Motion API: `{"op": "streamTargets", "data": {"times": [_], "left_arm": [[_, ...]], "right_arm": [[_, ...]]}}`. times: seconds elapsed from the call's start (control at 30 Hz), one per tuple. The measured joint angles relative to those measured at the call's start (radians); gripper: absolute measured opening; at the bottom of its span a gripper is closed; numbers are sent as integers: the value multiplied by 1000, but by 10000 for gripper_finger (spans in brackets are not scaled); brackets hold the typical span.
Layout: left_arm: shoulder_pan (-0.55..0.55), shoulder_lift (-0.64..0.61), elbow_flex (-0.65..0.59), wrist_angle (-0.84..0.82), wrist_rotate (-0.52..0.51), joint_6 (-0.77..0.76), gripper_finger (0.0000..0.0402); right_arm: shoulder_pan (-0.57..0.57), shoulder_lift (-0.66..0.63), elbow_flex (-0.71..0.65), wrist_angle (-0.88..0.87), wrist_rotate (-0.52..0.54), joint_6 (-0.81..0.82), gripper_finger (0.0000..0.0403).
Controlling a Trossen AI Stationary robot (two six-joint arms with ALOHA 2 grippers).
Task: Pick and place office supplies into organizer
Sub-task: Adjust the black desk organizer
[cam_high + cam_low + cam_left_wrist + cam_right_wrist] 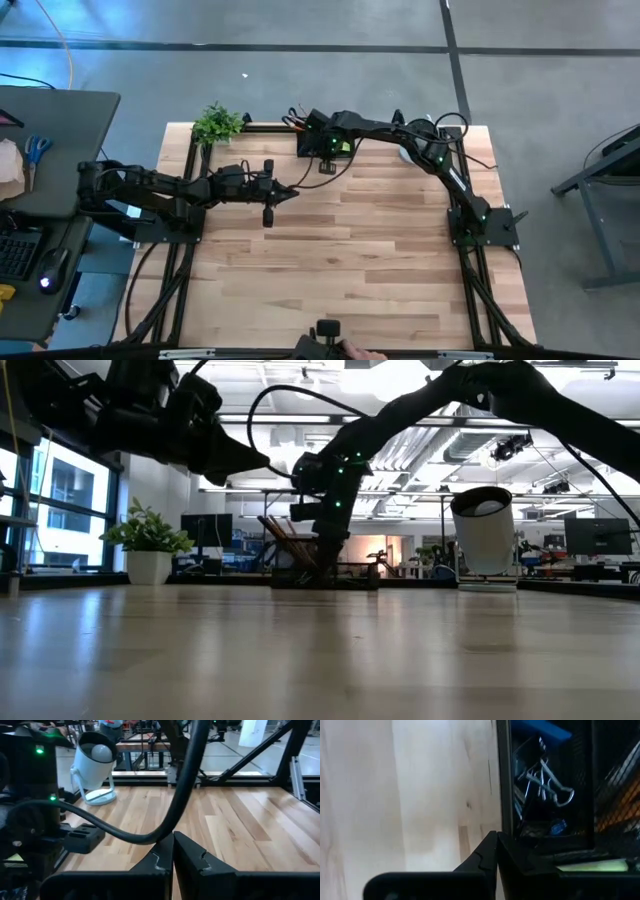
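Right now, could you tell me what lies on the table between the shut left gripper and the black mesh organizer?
In the high view, wooden table with a black cable looping over it lies between the left gripper and the black mesh organizer.

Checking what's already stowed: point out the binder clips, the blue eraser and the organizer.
binder clips [547, 785]: right wrist view, on a silver wire handle.
blue eraser [540, 730]: right wrist view, on its flat blue face.
organizer [504, 780]: right wrist view, on its black side wall.
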Motion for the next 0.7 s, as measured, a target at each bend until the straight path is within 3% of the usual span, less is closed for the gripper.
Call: {"op": "streamTargets", "data": {"times": [0.7], "left_arm": [[0,0,0,3,-4,5,1]], "right_arm": [[2,20,1,95,-2,12,2]]}}
